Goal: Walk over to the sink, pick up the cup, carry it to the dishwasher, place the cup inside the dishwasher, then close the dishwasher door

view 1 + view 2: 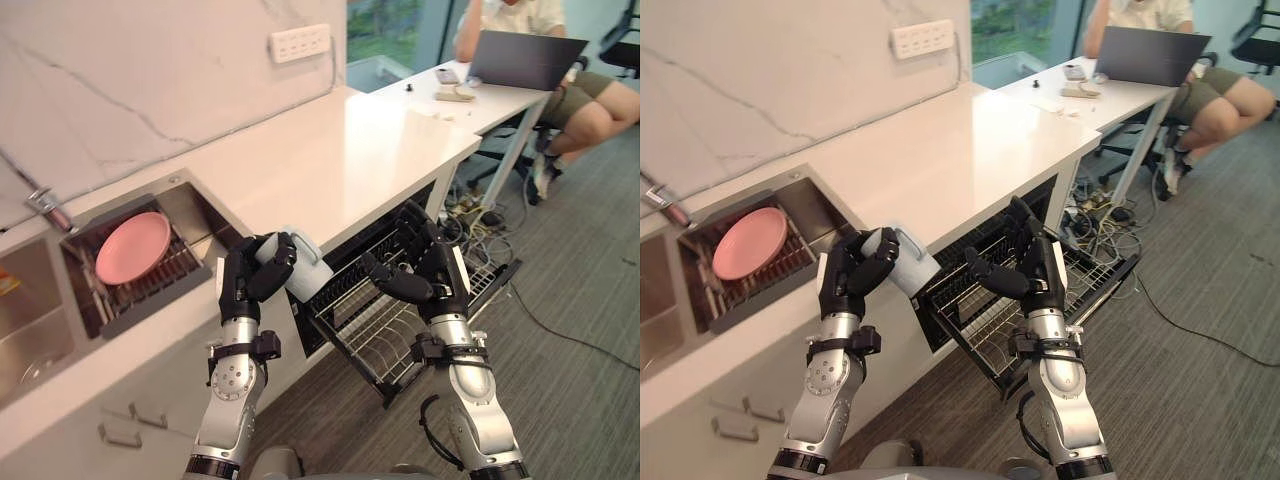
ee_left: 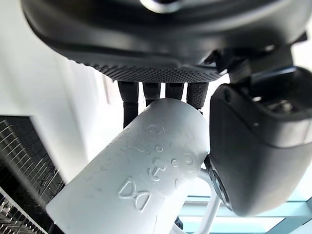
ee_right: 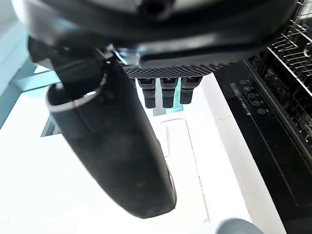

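While my left hand point(image 1: 246, 280) is curled round the pale cup point(image 1: 303, 268), holding it tilted at the edge of the counter point(image 1: 330, 150) with its long axis aimed rightward at the dishwasher rack point(image 1: 375, 342) just beside and below, my right hand point(image 1: 430, 272) hangs slack-fingered and empty over that rack.

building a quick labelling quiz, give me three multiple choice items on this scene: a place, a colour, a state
1. Where is the cup? A in the sink; B in the left hand; C on the floor.
2. What colour is the plate? A pink; B green; C black.
3. How does the dishwasher rack stand? A pushed in behind a shut door; B taken out and laid on the floor; C pulled out.
Key: 1 B, the hand curls round it; 2 A, its whole face is pink; 3 C, its wires jut out by the right hand.
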Available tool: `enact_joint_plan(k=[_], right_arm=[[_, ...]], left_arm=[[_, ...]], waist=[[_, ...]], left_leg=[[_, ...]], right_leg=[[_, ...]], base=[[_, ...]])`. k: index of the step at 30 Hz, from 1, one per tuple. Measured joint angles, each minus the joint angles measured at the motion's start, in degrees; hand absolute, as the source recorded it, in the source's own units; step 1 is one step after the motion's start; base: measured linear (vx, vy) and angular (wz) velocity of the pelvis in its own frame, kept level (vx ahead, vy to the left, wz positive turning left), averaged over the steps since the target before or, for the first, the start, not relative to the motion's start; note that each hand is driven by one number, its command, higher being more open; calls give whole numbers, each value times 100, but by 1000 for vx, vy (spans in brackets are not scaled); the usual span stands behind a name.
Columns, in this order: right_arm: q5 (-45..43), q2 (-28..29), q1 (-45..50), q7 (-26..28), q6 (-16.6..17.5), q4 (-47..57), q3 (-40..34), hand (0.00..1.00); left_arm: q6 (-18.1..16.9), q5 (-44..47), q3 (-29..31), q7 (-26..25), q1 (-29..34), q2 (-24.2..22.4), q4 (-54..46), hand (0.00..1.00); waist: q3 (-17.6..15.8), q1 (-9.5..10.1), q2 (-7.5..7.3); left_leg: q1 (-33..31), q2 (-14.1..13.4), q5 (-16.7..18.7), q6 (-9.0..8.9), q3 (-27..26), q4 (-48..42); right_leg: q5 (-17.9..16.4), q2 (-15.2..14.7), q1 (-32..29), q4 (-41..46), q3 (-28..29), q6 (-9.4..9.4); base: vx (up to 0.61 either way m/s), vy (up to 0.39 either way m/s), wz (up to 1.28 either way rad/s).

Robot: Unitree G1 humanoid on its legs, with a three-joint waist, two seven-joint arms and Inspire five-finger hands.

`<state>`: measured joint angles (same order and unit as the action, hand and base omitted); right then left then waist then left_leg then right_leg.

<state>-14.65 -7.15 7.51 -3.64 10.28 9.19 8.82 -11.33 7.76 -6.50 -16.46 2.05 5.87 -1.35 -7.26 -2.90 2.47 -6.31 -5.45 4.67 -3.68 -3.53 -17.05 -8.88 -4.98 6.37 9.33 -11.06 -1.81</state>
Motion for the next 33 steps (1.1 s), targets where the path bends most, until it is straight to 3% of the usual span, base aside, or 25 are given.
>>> enact_joint_plan(k=[5,14,21,33], right_arm=[[-221,-57,-9,355,-1,101,77,90],[-438,-198,-38,701,-2,303,426,90],[-431,-314,-61,827,-58,300,801,90],[203,-188,-246,324,-108,-18,781,90]], left_arm=[[0,-107,-4,24,-36,39,-3,30],[4,-481,-400,157,-348,163,2,30],[5,-578,-569,287,-384,207,26,30],[126,-653,-754,232,-379,65,-23,30]], waist=[[13,-4,-21],[31,-35,-58],[131,-96,-187],[321,-97,-174]], left_leg=[[515,294,-344,129,-216,918],[1024,329,-871,143,-423,1993],[1084,356,-1003,241,-470,2232],[880,369,-1213,188,-302,2237]], right_leg=[[102,-259,64,-158,191,-142],[191,-199,18,-271,399,-196],[337,-195,30,-439,443,-256],[435,-193,-50,-578,259,-271]], base=[[64,72,-10],[-34,-19,-12],[-64,15,-4],[-28,-2,7]])
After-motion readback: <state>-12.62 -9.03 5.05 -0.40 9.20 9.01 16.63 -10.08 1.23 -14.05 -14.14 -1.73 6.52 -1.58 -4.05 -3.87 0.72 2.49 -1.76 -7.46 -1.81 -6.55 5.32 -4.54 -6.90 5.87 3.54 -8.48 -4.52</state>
